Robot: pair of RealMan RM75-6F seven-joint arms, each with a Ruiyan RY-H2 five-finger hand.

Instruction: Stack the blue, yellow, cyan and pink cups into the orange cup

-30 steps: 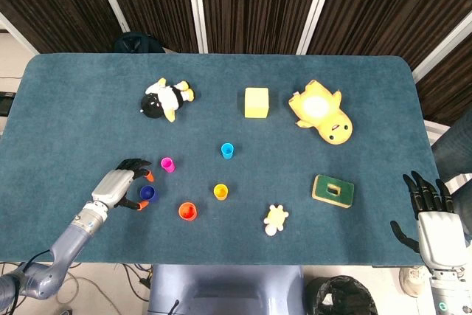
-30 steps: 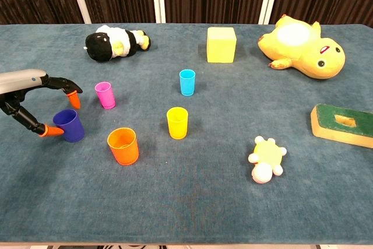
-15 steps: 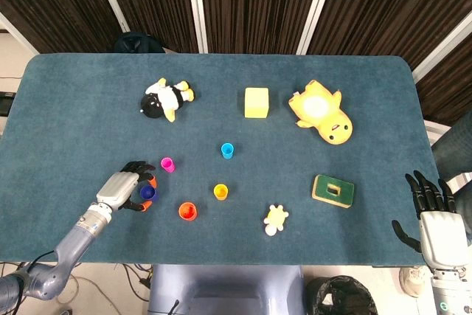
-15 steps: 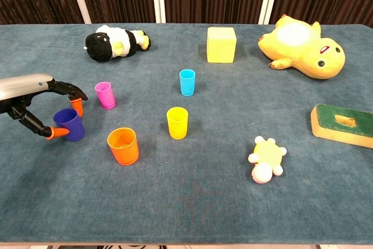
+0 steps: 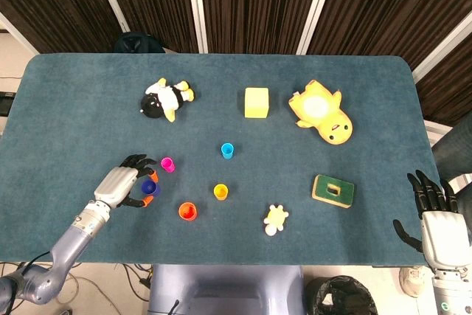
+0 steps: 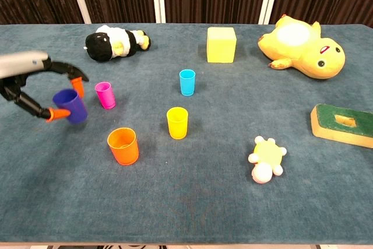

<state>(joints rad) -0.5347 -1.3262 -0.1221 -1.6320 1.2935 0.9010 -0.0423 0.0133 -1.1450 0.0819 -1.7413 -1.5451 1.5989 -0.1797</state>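
My left hand (image 5: 124, 185) (image 6: 35, 83) grips the blue cup (image 5: 150, 187) (image 6: 70, 105) and holds it a little above the table, tilted, left of the pink cup (image 5: 167, 164) (image 6: 105, 94). The orange cup (image 5: 187, 211) (image 6: 123, 146) stands upright to the right and nearer the front edge. Upright too are the yellow cup (image 5: 220, 192) (image 6: 177, 122) and, behind it, the cyan cup (image 5: 227, 150) (image 6: 187, 81). My right hand (image 5: 435, 219) hangs open off the table's front right corner, seen only in the head view.
A penguin plush (image 5: 165, 98) (image 6: 115, 42), a yellow cube (image 5: 257, 102) (image 6: 221, 44) and a yellow duck plush (image 5: 321, 113) (image 6: 303, 47) lie at the back. A green block (image 5: 332, 190) (image 6: 342, 125) and a small yellow toy (image 5: 275, 219) (image 6: 266, 158) lie to the right.
My left hand closed around the blue cup and lifted it off the table, shifting slightly up and right. The right hand stayed put.
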